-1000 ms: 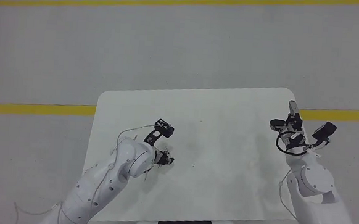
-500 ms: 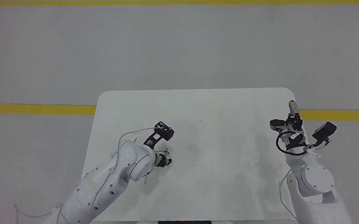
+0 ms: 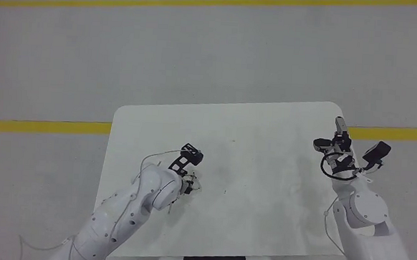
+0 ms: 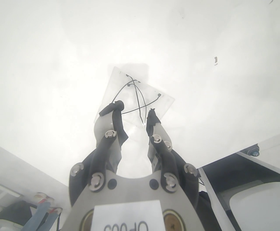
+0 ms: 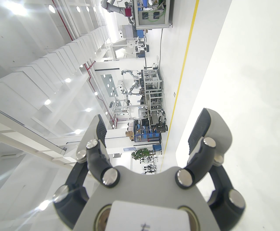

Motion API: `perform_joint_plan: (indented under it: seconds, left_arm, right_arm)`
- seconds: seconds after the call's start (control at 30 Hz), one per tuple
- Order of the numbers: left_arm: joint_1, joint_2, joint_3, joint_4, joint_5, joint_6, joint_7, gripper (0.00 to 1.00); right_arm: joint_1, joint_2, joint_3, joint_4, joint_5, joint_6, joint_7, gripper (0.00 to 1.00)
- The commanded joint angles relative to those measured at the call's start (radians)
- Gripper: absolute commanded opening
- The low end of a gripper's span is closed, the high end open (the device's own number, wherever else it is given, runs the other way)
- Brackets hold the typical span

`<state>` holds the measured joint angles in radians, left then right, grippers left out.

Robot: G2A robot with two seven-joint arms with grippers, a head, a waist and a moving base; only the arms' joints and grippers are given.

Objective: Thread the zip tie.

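Our left gripper has its fingers spread, with a clear gap between the two black-wrapped tips. The tips sit low over the near edge of a clear plate, one at each side of it, and we cannot tell whether either one touches it. On the plate lie thin black zip ties, loose and crossing one another. One strand ends just beside a fingertip, and two others run into the gap between the fingers. None is pinched. In the top view this gripper and the plate are on the left part of the white table, nearer the robot than the middle.

Our right gripper is also spread wide and holds nothing. It is raised at the table's right edge, well apart from the zip ties, and points out toward the room.
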<state>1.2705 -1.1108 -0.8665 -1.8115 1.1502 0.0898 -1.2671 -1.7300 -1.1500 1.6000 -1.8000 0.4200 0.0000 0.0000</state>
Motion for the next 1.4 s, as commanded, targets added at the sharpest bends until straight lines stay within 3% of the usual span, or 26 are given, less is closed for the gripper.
perform_joint_plan:
  seconds: [0.0,0.3,0.93,1.37]
  left_arm:
    - [-0.006,-0.002,0.004,0.018,-0.006,-0.002,0.008,0.25]
    - [-0.030,-0.010,0.031,0.070,-0.023,-0.015,0.017,0.20]
    - [-0.053,-0.023,0.082,0.124,-0.017,-0.001,0.023,0.22]
    - [-0.063,-0.028,0.096,0.143,-0.015,0.008,0.037,0.15]
  right_arm:
    - [0.000,0.000,0.000,0.000,0.000,0.000,0.000,1.00]
    - [0.000,0.000,0.000,0.000,0.000,0.000,0.000,1.00]
    - [0.000,0.000,0.000,0.000,0.000,0.000,0.000,1.00]
    - [0.000,0.000,0.000,0.000,0.000,0.000,0.000,1.00]
